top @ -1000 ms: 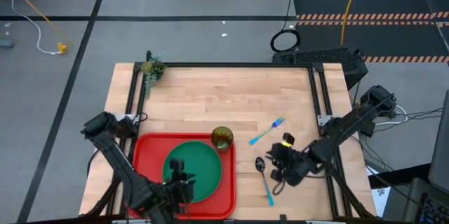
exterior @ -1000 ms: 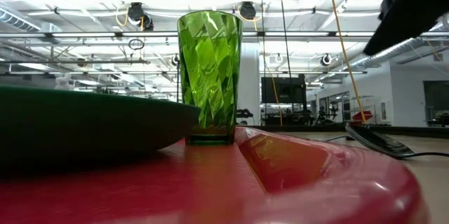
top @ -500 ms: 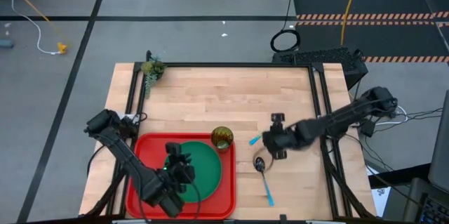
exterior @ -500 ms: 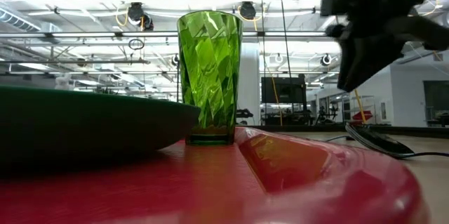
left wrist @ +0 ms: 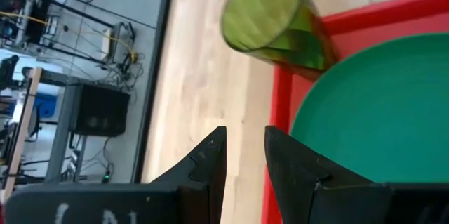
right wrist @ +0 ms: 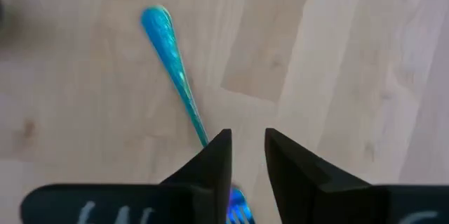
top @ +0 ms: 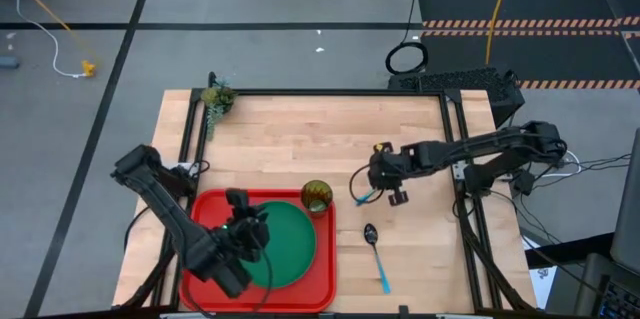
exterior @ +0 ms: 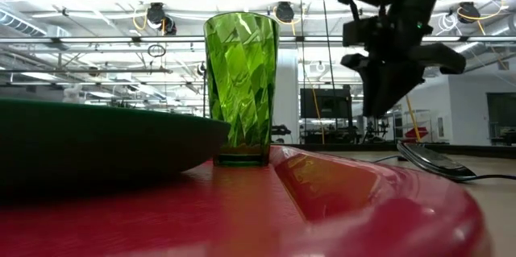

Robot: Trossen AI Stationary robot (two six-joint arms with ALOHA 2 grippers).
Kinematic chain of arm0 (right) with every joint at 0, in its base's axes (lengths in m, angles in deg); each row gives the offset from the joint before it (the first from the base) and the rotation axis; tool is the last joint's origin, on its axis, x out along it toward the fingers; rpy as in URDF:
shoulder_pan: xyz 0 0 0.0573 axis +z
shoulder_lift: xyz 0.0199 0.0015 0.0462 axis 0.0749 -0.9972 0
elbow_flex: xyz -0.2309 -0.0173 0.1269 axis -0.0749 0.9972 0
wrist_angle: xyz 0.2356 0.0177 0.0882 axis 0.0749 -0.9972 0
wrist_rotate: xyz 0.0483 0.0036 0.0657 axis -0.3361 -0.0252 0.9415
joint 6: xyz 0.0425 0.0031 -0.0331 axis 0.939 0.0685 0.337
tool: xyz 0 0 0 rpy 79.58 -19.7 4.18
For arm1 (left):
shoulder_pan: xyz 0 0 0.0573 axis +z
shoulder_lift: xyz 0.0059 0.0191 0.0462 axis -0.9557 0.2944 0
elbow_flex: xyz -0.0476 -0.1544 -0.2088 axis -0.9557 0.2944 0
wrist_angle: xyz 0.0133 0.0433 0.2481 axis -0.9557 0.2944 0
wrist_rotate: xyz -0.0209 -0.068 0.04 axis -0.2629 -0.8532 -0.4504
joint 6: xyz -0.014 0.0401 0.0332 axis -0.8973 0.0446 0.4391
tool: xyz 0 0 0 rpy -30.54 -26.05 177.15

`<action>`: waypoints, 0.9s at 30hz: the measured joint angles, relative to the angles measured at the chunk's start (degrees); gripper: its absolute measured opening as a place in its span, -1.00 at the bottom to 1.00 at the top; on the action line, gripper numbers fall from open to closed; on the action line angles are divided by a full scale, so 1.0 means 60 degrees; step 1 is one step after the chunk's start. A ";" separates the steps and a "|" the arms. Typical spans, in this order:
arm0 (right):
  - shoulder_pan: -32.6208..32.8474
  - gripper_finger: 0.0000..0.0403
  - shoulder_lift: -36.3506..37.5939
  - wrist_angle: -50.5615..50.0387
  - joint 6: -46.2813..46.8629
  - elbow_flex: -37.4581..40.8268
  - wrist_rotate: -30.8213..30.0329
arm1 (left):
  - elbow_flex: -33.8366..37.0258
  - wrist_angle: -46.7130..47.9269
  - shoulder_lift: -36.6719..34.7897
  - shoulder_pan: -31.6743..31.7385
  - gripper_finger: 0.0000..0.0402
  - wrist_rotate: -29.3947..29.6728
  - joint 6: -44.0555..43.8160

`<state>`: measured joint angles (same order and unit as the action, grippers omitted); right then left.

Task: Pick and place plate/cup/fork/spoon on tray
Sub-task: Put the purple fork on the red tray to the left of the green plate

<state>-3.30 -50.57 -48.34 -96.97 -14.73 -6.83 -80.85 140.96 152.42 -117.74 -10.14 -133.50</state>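
The red tray (top: 325, 271) lies at the table's near left. The dark-green plate (top: 292, 241) lies flat in it, and the green cup (top: 317, 196) stands upright in its far right corner. My left gripper (top: 245, 221) hovers over the plate, open by a narrow gap, with nothing between its fingers (left wrist: 245, 154). The light-blue fork (right wrist: 175, 76) lies flat on the wood right of the cup. My right gripper (top: 376, 185) hangs above the fork's tine end, pointing down and open by a narrow gap. The spoon (top: 376, 251) lies on the wood nearer the front edge.
A small plant sprig (top: 217, 99) sits at the table's far left corner. Black frame rails (top: 455, 149) run along the left and right sides. Bare wood (top: 320, 134) stretches between the tray and the far edge.
My right gripper has swung from beside the spoon toward the far edge and a little left, rolling its wrist, and now hangs over the fork. My left gripper has gone from the tray's near edge toward the far edge over the plate, rising somewhat. No tableware has moved.
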 joint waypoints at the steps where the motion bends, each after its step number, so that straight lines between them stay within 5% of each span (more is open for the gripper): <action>1: -0.0039 -0.53 0.0000 0.0000 -0.0032 0.0069 0.0035 | 0.0104 -0.0021 -0.0181 0.0000 -0.49 0.0096 0.0041; 8: -0.0249 -0.32 0.0000 0.0166 -0.0299 0.0679 0.0399 | 0.1080 -0.0022 -0.1443 0.0093 -0.49 0.0471 -0.0055; 27: -0.0864 -0.33 0.0011 0.1899 -0.1301 0.2214 0.1627 | 0.2048 -0.0136 -0.2716 0.1032 -0.49 0.1538 0.0064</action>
<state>-8.48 -50.50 -36.95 -104.78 -1.44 2.94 -68.56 140.15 136.12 -111.55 -0.91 -133.11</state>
